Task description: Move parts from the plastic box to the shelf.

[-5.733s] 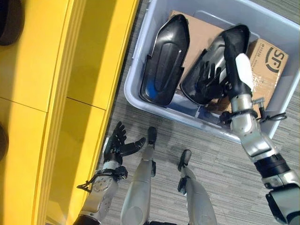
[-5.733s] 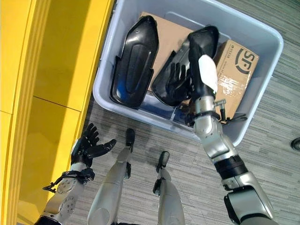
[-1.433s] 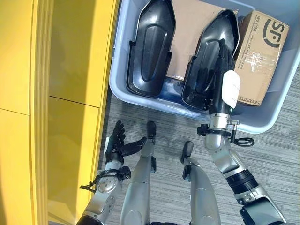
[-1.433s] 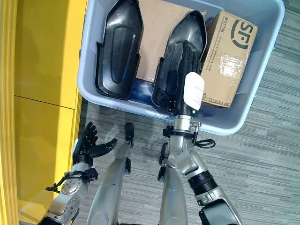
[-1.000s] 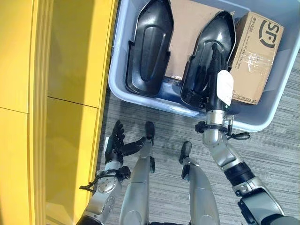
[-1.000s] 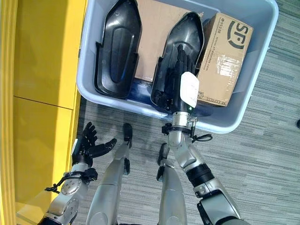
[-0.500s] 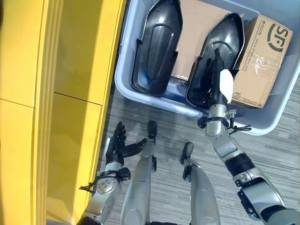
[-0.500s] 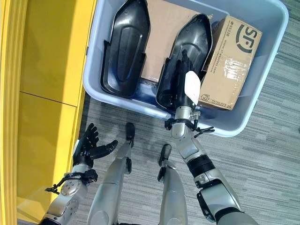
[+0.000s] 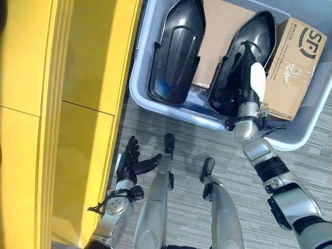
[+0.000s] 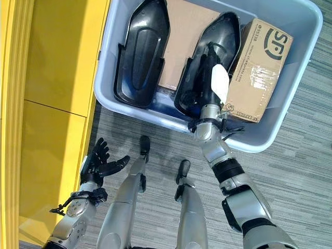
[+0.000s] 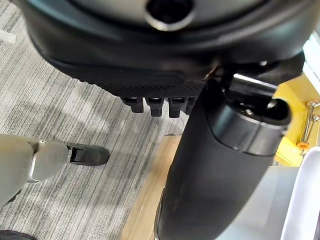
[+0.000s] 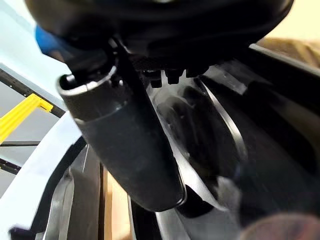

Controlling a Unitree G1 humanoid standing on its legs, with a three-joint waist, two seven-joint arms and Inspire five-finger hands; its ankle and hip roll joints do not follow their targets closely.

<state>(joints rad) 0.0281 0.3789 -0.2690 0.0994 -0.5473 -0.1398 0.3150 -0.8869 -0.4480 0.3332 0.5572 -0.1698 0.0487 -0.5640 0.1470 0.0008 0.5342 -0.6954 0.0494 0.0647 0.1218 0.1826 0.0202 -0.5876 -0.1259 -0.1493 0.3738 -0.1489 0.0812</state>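
Observation:
A blue-grey plastic box (image 9: 136,83) on the floor holds two long black moulded parts. The left part (image 9: 176,52) lies alone. My right hand (image 9: 243,78), with a white cover on its back, reaches over the box's near rim. It lies in the hollow of the right part (image 9: 262,28), fingers stretched along it. In the right wrist view the thumb (image 12: 125,140) stands over that part's inner surface (image 12: 215,130). My left hand (image 9: 130,162) hangs open low beside the yellow shelf (image 9: 78,78), holding nothing.
A flat cardboard sheet (image 9: 220,26) lies under the parts. A taped cardboard box (image 9: 295,62) fills the plastic box's right end, close to my right hand. The shelf front runs right next to the box's left wall. Grey carpet (image 9: 306,155) surrounds the box.
My right hand has slid a little farther into the box along the right part. The left hand has stayed where it was. The whole view has shifted slightly.

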